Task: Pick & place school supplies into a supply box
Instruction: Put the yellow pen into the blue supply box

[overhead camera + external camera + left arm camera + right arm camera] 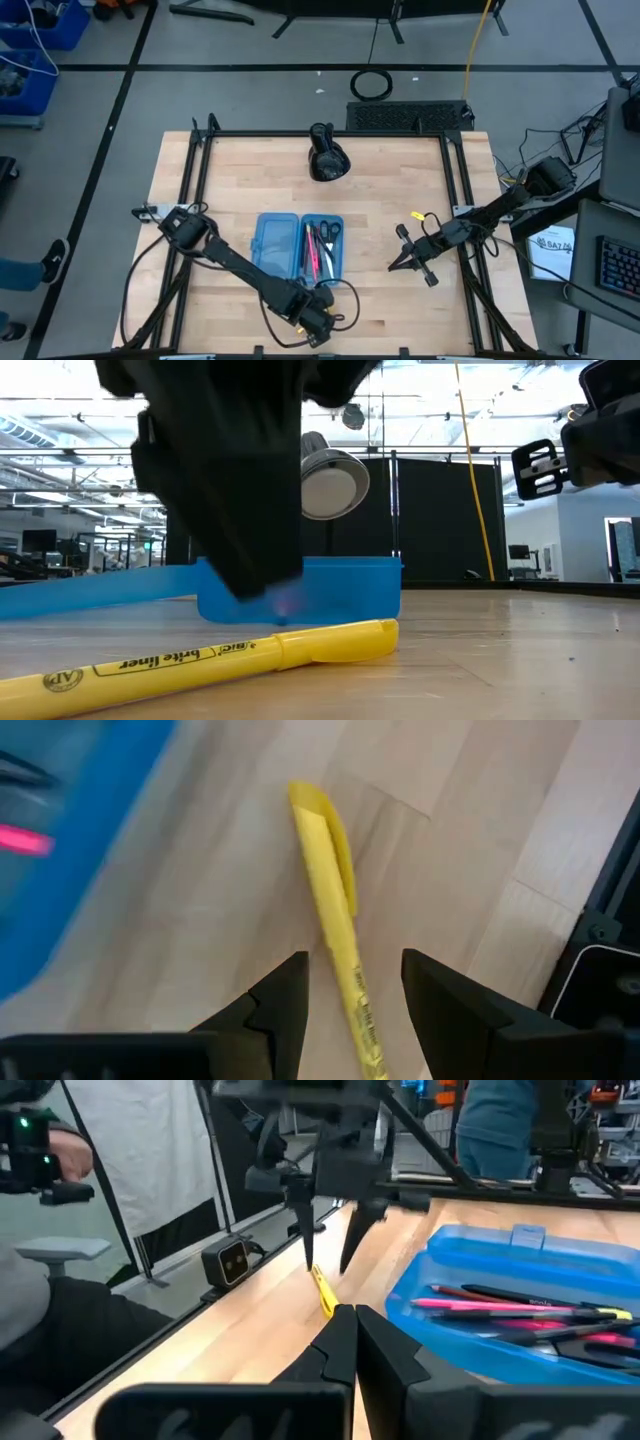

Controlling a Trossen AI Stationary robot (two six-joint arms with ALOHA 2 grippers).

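A yellow highlighter (335, 910) lies flat on the wood near the table's near edge (200, 658), just in front of the open light-blue supply box (275, 247). The box's right half holds pink, black and blue pens (520, 1305) and the small scissors (331, 230). My left gripper (355, 965) hangs open over the highlighter, pointing down, one finger on each side of its barrel and above it without touching (328, 1260). My right gripper (393, 267) waits shut (353, 1320) over the table to the right of the box.
A black lumpy object (328, 162) sits near the table's far edge. Black frame rails (462, 230) run along the table's sides. The near edge lies close to my left gripper (318, 318). Bare wood spreads between the box and my right gripper. A person (500, 1130) stands off the table's left side.
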